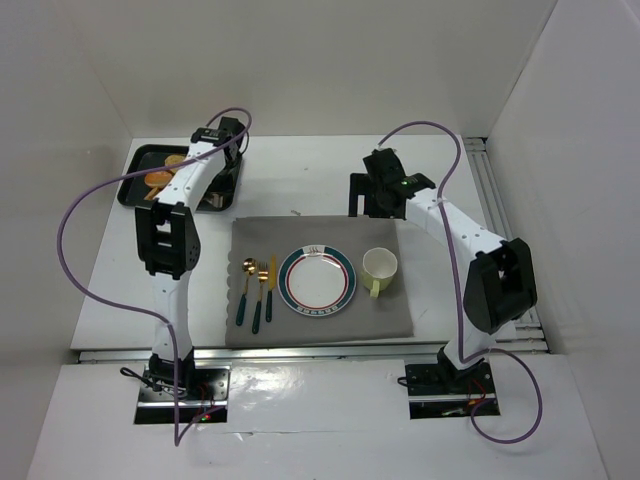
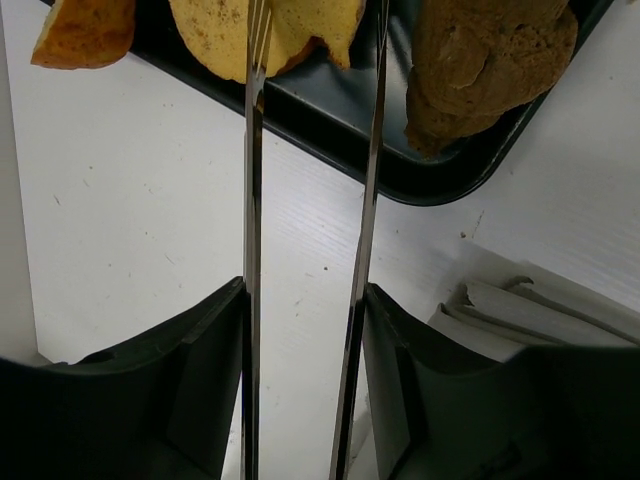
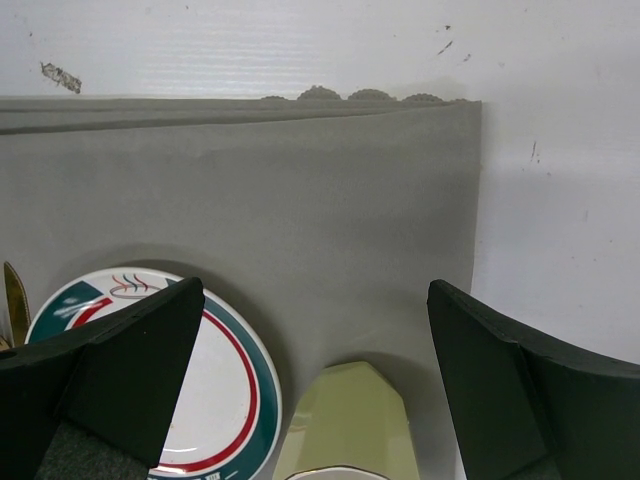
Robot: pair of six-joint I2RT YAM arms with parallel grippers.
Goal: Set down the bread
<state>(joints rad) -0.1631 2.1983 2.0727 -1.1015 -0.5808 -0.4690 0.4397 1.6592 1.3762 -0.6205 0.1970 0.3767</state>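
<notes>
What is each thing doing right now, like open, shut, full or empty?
Left fingers, closed on the tongs.
Tongs, blades apart, tips at the bread.
Bread, lying in the tray.
Tray, holding several baked pieces.
Plate, empty, on the mat.
Mug, upright, beside the plate.
Cutlery, lying flat on the mat.
Right fingers, open, holding nothing.

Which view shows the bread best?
Left wrist: a bread slice sits close up at the tip of the tongs, though cropped. Top external shows bread small in the tray, partly behind the left arm. Right wrist shows none.
</notes>
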